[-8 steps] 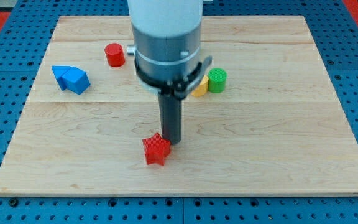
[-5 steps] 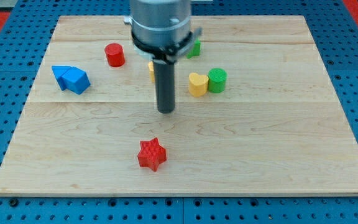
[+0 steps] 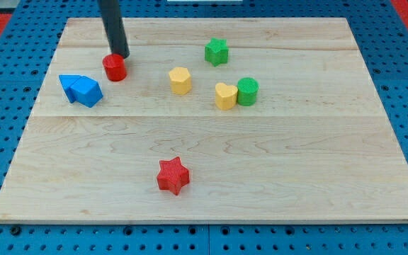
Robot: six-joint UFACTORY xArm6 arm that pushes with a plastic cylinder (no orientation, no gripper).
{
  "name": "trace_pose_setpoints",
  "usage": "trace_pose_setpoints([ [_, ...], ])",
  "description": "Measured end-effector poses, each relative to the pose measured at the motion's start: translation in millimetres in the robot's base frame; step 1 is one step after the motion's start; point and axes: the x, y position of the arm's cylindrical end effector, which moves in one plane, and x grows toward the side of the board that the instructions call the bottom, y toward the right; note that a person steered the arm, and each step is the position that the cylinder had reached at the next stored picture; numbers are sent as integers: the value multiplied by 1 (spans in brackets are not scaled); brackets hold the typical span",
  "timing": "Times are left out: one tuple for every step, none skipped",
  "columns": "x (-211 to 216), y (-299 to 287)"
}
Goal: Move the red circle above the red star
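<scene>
Now the rod's tip [image 3: 121, 55] stands at the upper edge of the red circle [image 3: 114, 68], touching it or very nearly, on the side toward the view's top and a little to the view's right. The arm has no pincer, only this rod, so nothing spreads or pinches. The red circle lies near the top left part of the wooden surface [image 3: 317, 177], just right of the blue blocks [image 3: 81, 90]. The red star [image 3: 173, 175] is well apart from it, low on the surface and more to the view's right.

I think the push must go down and to the right, so the tip should first move around to the circle's upper left side. From where it stands now, a push would rather send the circle toward the blue blocks. A round block slips off a rod easily, so short, centred pushes are safer. The circle should stop between the yellow block [image 3: 180, 80] and the star, without hitting either of them.
</scene>
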Motion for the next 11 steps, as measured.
trace_pose_setpoints([
  [-9,-36],
  [14,-21],
  [47,25],
  [69,32],
  [106,57],
  [124,105],
  [130,110],
  [165,92],
  [176,100],
  [166,101],
  [165,101],
])
